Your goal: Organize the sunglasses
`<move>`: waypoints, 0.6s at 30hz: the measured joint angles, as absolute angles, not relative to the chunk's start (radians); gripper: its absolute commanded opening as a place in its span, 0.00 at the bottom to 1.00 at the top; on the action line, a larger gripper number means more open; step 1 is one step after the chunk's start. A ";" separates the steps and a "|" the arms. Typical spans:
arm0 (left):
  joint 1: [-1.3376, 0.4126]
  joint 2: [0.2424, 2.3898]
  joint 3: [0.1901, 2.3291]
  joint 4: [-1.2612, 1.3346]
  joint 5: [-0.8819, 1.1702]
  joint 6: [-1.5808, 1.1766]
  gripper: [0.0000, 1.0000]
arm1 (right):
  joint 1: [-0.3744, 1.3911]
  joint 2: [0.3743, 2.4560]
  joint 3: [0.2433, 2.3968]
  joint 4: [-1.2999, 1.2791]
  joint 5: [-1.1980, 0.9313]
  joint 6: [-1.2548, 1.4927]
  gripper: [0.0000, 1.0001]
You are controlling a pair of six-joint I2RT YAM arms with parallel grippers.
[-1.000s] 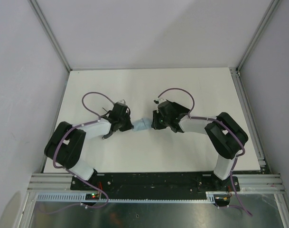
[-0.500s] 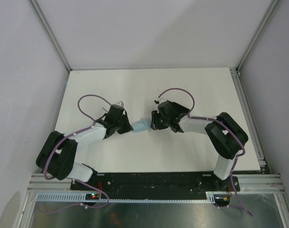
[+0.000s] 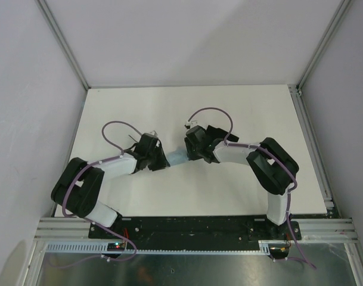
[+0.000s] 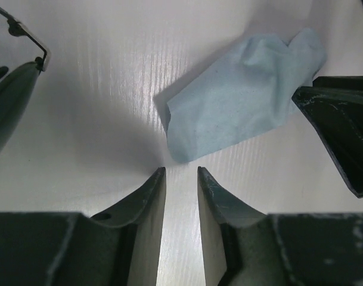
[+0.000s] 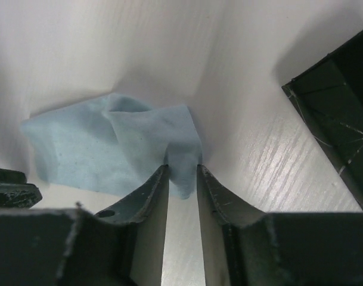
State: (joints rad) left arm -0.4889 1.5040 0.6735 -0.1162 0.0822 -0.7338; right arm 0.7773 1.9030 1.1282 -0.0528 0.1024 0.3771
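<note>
1. We see the sunglasses (image 4: 11, 98) lying ahead and to the left of the left tool (image 4: 180, 171).
2. Its jaws stand slightly apart and empty, with the blue cloth (image 4: 241, 95) just ahead.
3. The right tool (image 5: 182, 169) straddles a cloth corner; we cannot tell whether it pinches.

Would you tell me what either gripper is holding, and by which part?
Left gripper: nothing. The blue cloth has a corner between the fingertips of the right gripper; a firm pinch cannot be confirmed.

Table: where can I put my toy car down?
Bare: the far strip of the table, behind the left arm and right arm, and the near strip between their bases. Crowded: the middle, around the blue cloth and sunglasses.
</note>
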 measured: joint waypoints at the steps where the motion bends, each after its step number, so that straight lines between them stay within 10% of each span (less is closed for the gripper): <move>1: -0.489 1.507 0.674 -0.113 0.083 -0.734 0.34 | 0.783 1.907 1.135 -0.061 0.120 0.372 0.23; 18: -0.491 1.548 0.696 -0.070 0.075 -0.733 0.32 | 0.835 1.908 1.142 -0.089 0.186 0.373 0.19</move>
State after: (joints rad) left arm -0.4908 1.5482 0.6960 -0.0700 0.0746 -0.7334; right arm 0.8349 1.9079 1.1416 -0.0895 0.1864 0.3733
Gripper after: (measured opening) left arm 0.321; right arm 0.215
